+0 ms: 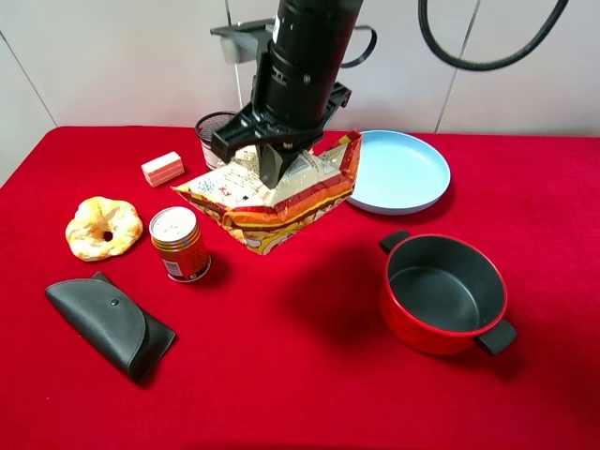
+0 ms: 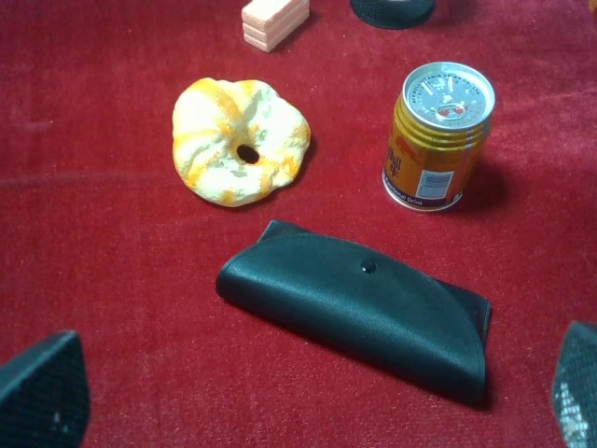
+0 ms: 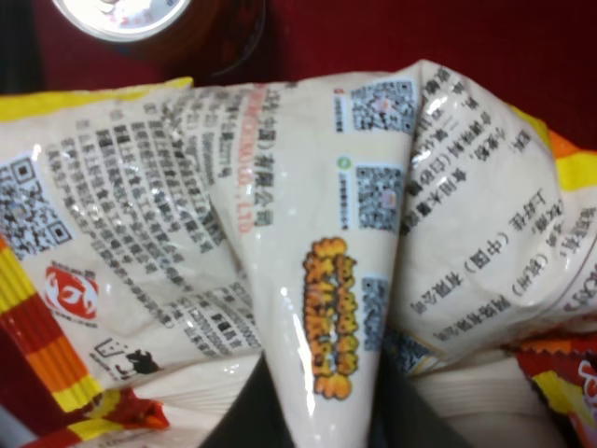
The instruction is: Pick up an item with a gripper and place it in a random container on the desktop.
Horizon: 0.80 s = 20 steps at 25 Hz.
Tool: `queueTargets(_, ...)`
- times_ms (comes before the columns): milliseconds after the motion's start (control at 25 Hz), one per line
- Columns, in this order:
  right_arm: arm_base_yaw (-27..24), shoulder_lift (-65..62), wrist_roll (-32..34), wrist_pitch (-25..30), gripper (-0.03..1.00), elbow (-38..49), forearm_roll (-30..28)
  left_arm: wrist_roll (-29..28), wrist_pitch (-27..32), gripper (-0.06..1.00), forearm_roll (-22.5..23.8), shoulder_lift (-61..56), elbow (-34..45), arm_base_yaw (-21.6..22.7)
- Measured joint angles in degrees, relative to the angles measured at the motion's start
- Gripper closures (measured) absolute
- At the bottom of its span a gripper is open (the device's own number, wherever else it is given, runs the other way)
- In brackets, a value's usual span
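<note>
Packet (image 1: 302, 199) clamped in right tool (image 1: 272, 174), arm (image 1: 300, 56) hiding much of mesh cup (image 1: 212, 127); left tool (image 2: 310, 392) spread apart.

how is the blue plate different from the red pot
The blue plate is shallow and light blue all over; the red pot is deep, red outside, dark grey inside. The pot has two black side handles; the plate has none. The plate sits next to the snack packet; the pot stands apart from everything. Both are round, upright and empty.
</note>
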Motion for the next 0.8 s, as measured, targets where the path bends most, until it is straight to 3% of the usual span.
queueTargets(240,0.00,0.00,4.76,1.16,0.93,-2.75,0.20,0.00,0.00,-0.05,0.00,0.00,0.00,0.00)
queueTargets(600,-0.38,0.00,5.92,1.16,0.93,-2.83,-0.75,0.00,0.00,-0.05,0.00,0.00,0.00,0.00)
queueTargets(800,-3.14,0.00,5.92,1.21,0.93,-2.83,-1.47,0.00,0.00,-0.05,0.00,0.00,0.00,0.00)
